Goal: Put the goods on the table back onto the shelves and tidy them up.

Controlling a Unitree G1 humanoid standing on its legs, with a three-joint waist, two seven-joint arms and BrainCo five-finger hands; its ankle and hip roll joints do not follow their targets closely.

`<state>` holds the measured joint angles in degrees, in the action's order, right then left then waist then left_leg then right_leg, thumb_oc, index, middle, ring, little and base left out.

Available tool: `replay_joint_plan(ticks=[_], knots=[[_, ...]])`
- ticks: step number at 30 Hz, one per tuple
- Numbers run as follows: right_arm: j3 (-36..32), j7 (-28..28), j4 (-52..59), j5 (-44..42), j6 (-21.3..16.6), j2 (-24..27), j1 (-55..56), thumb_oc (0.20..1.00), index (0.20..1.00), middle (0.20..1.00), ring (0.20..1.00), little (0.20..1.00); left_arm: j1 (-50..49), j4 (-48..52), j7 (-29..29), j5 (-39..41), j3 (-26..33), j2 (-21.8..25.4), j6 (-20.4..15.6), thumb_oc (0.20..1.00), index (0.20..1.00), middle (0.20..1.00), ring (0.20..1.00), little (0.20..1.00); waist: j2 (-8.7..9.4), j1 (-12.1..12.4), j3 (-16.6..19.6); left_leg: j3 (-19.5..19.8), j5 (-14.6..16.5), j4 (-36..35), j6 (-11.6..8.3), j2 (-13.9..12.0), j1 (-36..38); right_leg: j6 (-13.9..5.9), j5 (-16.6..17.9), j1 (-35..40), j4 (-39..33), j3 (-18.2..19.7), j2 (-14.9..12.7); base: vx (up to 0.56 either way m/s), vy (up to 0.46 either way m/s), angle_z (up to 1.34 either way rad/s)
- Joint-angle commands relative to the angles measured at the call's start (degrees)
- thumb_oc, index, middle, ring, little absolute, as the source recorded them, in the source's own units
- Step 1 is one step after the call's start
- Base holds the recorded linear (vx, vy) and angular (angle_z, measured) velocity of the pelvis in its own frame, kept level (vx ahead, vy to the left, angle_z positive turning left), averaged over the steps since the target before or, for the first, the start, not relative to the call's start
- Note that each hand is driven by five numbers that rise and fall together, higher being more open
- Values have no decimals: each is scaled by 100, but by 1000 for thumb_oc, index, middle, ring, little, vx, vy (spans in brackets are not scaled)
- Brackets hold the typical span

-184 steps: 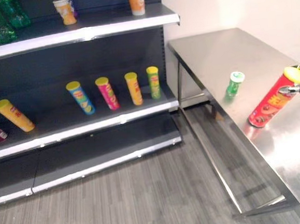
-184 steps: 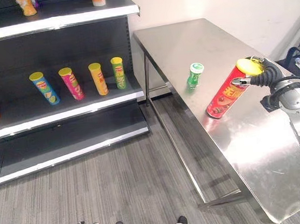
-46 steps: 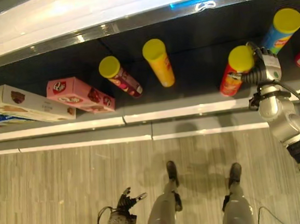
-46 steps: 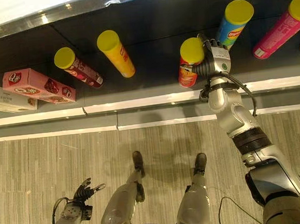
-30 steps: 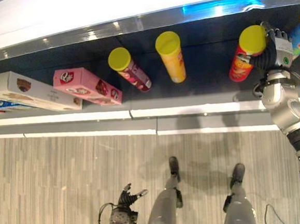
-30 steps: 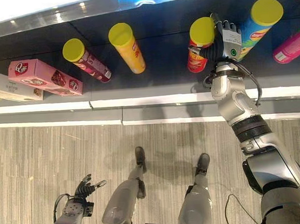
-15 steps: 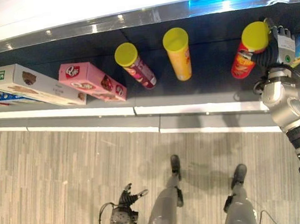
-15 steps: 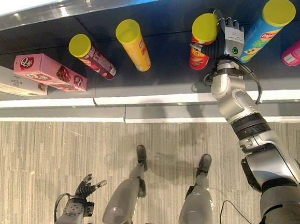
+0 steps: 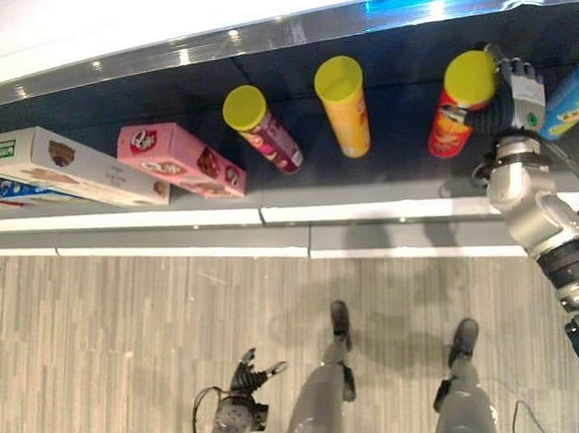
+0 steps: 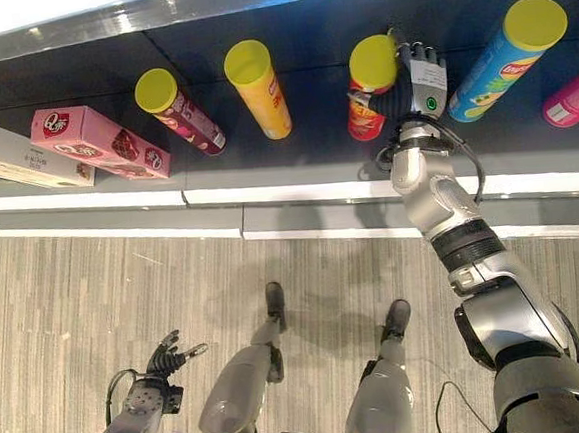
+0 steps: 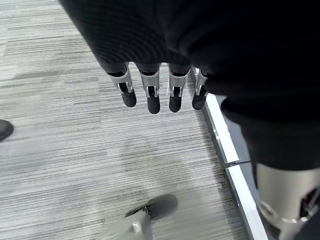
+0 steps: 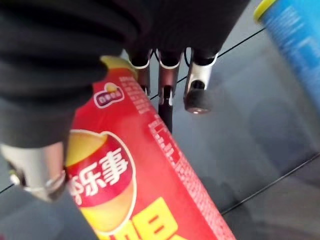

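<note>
Right hand (image 10: 412, 84) curled round red can (image 10: 369, 95) (yellow lid) standing on shelf (image 10: 306, 165); left hand (image 10: 164, 363) relaxed, empty

Your two head eyes look steeply down from high up, sharing the dark shelf (image 9: 386, 174) and striped floor (image 9: 110, 361). Your left wrist camera looks down along the left hand (image 11: 150, 95) at that floor; the right wrist one sits very close to the red can (image 12: 145, 185)
</note>
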<state>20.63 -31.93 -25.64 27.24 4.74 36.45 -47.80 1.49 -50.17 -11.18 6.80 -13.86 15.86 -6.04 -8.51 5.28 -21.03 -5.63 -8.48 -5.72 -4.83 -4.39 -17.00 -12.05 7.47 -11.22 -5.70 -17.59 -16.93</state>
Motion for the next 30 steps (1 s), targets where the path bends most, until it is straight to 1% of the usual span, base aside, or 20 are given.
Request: replay_joint_plan(ticks=[1, 22, 30], knots=[[184, -57, -191, 46, -141, 15, -490, 200, 200, 200, 200, 200, 145, -144, -187, 281, -353, 69, -19, 1000, 1000, 1000, 1000, 1000, 76, 178, 151, 132, 333, 72, -497, -261, 116, -266, -441, 133, 653, 123, -422, 0, 0, 0], [138, -190, -539, 44, -49, 224, -576, 200, 200, 200, 200, 200, 158, -123, -216, 244, -384, 115, -58, 1000, 1000, 1000, 1000, 1000, 108, 164, 146, 140, 328, 72, -513, -273, 112, -275, -428, 145, 643, 85, -419, 0, 0, 0], [159, -201, -586, 5, -51, 233, -566, 200, 200, 200, 200, 200, 159, -105, -231, 243, -386, 114, -49, 1000, 1000, 1000, 1000, 1000, 112, 159, 144, 137, 326, 72, -511, -277, 108, -272, -427, 131, 651, 89, -411, 0, 0, 0]])
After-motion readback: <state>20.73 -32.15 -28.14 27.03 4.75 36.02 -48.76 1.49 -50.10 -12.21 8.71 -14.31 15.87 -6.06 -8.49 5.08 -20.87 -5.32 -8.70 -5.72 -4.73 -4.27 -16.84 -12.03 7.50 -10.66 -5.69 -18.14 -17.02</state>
